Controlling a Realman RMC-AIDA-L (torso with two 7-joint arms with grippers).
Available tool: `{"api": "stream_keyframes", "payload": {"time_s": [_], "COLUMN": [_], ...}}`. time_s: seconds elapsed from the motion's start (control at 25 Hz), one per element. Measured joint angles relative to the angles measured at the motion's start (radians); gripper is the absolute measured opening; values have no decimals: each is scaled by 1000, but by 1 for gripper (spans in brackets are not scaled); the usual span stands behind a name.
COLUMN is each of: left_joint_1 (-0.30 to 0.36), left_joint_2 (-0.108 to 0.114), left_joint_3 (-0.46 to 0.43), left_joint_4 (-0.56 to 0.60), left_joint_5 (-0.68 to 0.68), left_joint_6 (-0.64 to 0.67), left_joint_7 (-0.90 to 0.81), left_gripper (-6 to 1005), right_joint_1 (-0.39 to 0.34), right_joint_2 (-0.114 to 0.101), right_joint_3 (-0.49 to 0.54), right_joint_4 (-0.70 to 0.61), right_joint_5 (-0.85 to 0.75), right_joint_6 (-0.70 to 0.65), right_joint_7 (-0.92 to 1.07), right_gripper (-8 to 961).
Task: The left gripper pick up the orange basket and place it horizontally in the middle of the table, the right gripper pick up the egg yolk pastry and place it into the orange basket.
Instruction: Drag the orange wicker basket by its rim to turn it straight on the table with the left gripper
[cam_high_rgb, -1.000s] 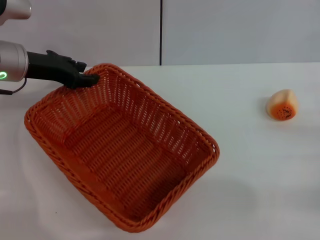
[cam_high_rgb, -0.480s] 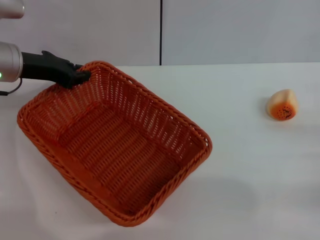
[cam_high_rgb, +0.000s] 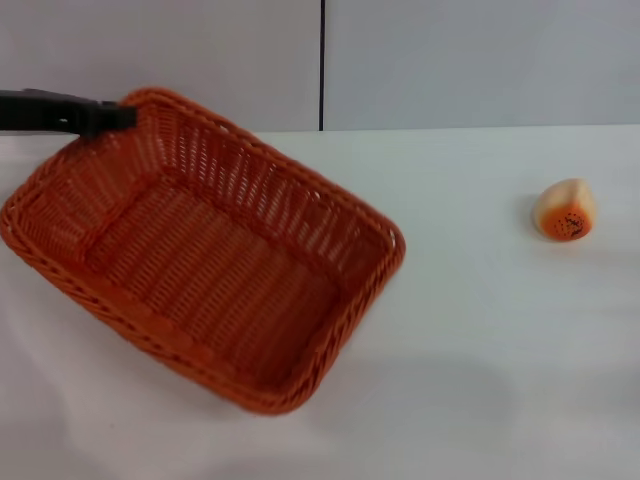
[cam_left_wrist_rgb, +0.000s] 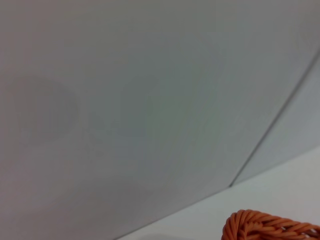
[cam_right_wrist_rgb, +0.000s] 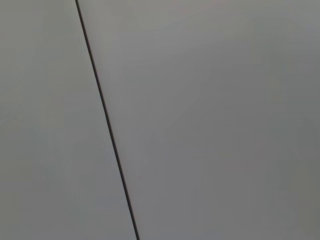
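Gripping the far left corner of the orange basket (cam_high_rgb: 200, 250), the left gripper (cam_high_rgb: 118, 116) reaches in from the left edge of the head view, its black fingers clamped on the braided rim. The basket sits skewed on the white table (cam_high_rgb: 480, 330), its long side running diagonally from far left to near centre, with the held corner seeming raised. Its woven floor shows bare; nothing lies inside. The egg yolk pastry (cam_high_rgb: 566, 210) rests on the table well apart to the right, outside the basket. The left wrist view catches only a bit of rim (cam_left_wrist_rgb: 270, 227) below a grey wall (cam_left_wrist_rgb: 150, 100).
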Motion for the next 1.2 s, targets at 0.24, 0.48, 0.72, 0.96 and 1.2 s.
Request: {"api": "stream_keyframes", "payload": {"time_s": [0.24, 0.48, 0.72, 0.96, 1.2], "left_joint_1": [76, 143, 199, 246, 272], "left_joint_2": [-42, -46, -46, -47, -47], "left_joint_3": [-19, -15, -15, -14, -14], "left_joint_4": [134, 133, 131, 131, 126], "left_joint_5": [-16, -74, -91, -104, -110], "left_joint_6": [5, -4, 9, 48, 92], "left_joint_7": [-203, -247, -257, -258, -259], "left_gripper": [187, 186, 185, 184, 183], "right_joint_1": [7, 15, 32, 48, 66], "right_joint_2": [-1, -1, -1, -3, -3], "right_joint_3": [0, 0, -1, -6, -8], "right_joint_4": [-2, -4, -5, -6, -7], "right_joint_5": [1, 1, -1, -4, -6], "right_joint_6": [19, 26, 43, 65, 81], "right_joint_7": [0, 0, 0, 0, -4], "right_gripper": [602, 602, 602, 602, 602]}}
